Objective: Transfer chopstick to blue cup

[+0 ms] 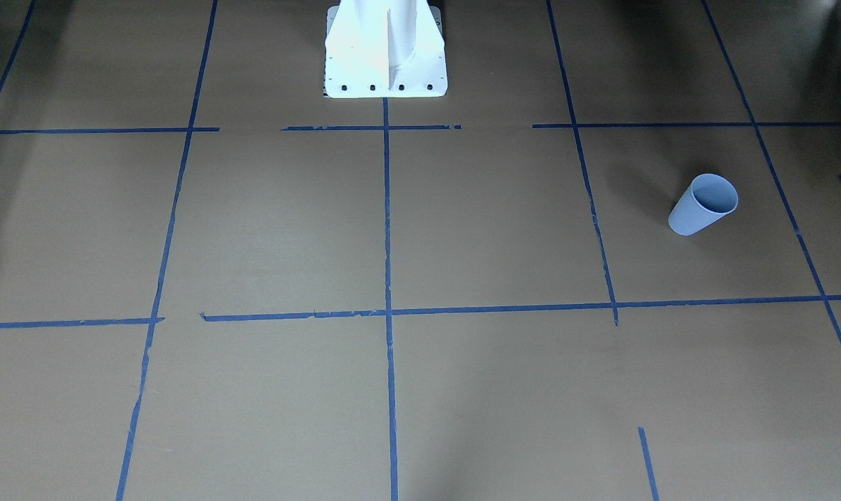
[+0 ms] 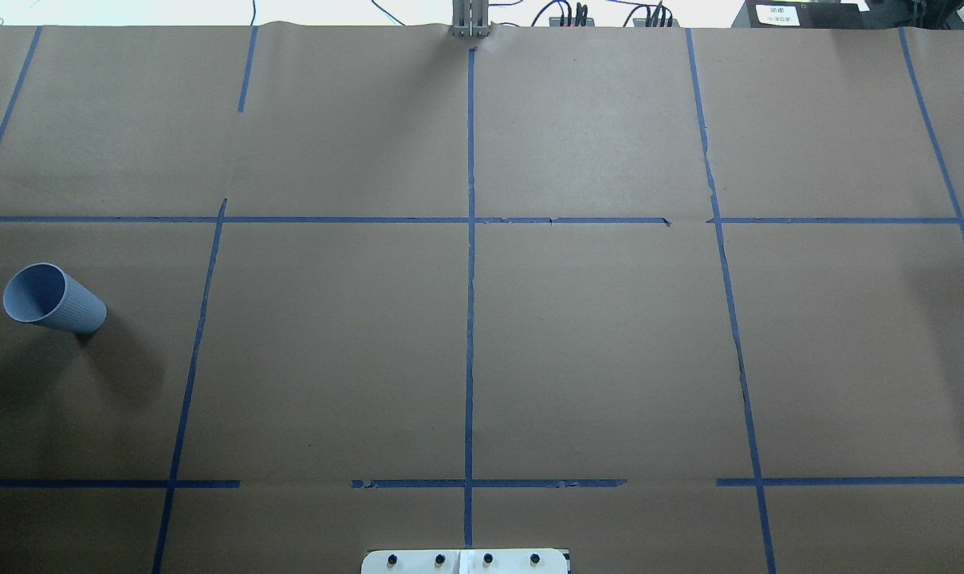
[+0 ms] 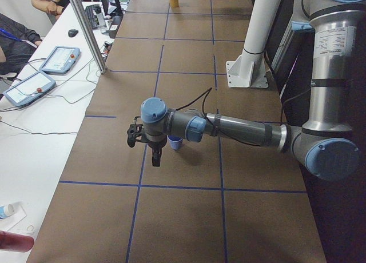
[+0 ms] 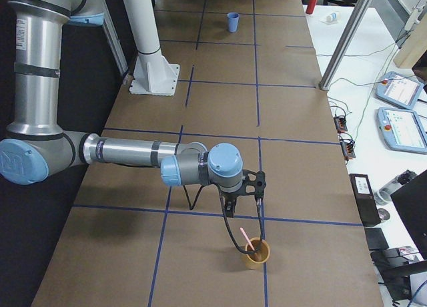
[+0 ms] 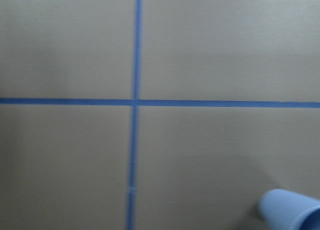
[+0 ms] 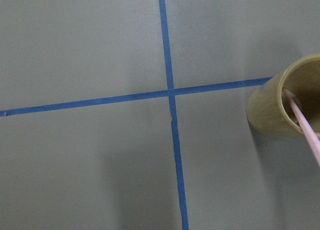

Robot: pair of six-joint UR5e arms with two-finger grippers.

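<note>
Right, I read this as the pick-up not yet made, so here's how I'd play it: the chopstick (image 4: 248, 240) stands leaning inside a tan cup (image 4: 255, 253) at the table's right-hand end, and in the right wrist view that tan cup (image 6: 272, 115) sits at 3 o'clock with the chopstick (image 6: 305, 125) running off toward 4 o'clock. I want the fingers to straddle the bare shaft above the rim and close softly on something that thin. The draw should follow the stick's own lean so the light cup isn't dragged over. The right gripper (image 4: 229, 211) hangs nose-down just beside and above that cup, at about its 10 o'clock in the right side view. The forearm is stretched out level over the table and the upper arm stands upright near the base. That gripper is released, its fingers wide open. The blue cup (image 2: 51, 299) is upright at 9 o'clock in the overhead view, well apart from the stick (a long carry, so a hand-over may be needed). The left gripper (image 3: 155, 158) hovers near the blue cup (image 3: 175, 143), that arm also reaching out level with its wrist turned down, and its fingers stand wide open too; the left wrist view has the blue cup (image 5: 290, 210) at 5 o'clock beside the crossing tape lines (image 5: 135, 102)
</note>
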